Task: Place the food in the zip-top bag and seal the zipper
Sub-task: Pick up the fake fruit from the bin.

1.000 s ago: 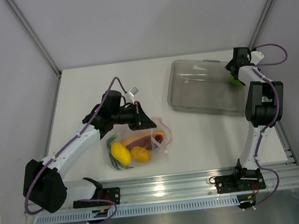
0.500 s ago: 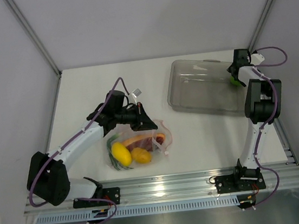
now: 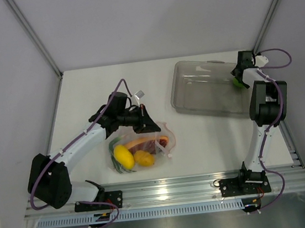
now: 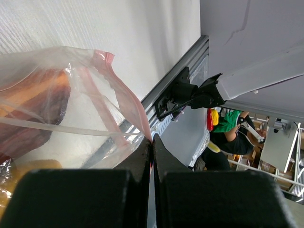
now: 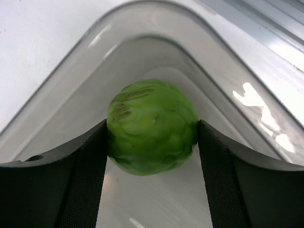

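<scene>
Arms of a two-armed robot reach over a white desk [image 3: 83, 94], seen from above, with a metal rail [image 3: 178, 188] along the near edge. Near the middle of the desk, towards the left, lies a clear soft plastic zip-top bag [image 3: 145, 145]. Inside it are two yellow lemon-shaped toy fruits [image 3: 123, 156] side by side, a reddish-brown toy meat slice [image 3: 142, 143] just behind them, and a thin green toy vegetable [image 3: 114, 159] at the bag's left end. The left pincer [image 3: 153, 126] is at the bag's far right edge. In the left wrist view, its fingers are pressed together, pinching the bag's edge at the pink-red zipper strip [image 4: 128, 104], and the mouth gapes open. On the right side of the desk, well apart from the bag, sits a rigid clear rectangular plastic tray [image 3: 205, 88]. The right pincer [image 3: 241, 78] reaches into its far right corner. In the right wrist view, its two dark fingers stand wide apart, each touching one side of a round green toy lime [image 5: 152, 126] that rests in the tray's rounded corner.
</scene>
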### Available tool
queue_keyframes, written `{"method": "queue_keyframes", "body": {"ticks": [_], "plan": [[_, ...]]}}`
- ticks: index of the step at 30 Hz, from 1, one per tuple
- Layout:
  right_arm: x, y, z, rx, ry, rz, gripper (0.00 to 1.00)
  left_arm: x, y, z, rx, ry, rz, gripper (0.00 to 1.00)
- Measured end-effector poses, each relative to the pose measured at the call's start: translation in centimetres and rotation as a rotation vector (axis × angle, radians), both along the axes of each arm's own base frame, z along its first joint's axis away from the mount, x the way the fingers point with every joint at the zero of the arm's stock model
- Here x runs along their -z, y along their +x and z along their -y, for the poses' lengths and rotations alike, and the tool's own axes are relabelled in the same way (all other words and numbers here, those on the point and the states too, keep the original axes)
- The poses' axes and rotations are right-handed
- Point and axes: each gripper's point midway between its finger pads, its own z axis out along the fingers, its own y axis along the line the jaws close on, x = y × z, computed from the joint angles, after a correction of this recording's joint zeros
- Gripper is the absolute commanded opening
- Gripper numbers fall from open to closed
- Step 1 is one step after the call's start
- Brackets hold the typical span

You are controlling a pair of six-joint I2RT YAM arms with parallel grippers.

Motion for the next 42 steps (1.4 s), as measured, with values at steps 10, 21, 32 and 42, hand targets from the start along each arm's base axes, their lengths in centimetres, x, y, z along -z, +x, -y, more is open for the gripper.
{"method": "queue_keyframes", "body": {"ticks": [10,21,32,42], "plan": [[-5.9,-4.5,-6.4,-0.137,0.034,0.068,0.00,-1.2,-0.8,-0.4,0.003,-0.012,0.011,0.00],[-16.0,-12.7,-23.0,-0.653,0.155,0.272,0.00,-2.8,-2.8,-1.7,-0.001,-0.018,0.028,0.01],[-16.4,-29.3,-37.5,-1.307,0.286,0.247,0.00,-4.5,-5.3,-3.5,-0.020,-0.001,0.032,0.01],[-14.8,-38.9,-41.5,-1.618,0.364,0.226,0.02,-5.9,-5.8,-4.0,-0.034,0.019,0.023,0.01]]}}
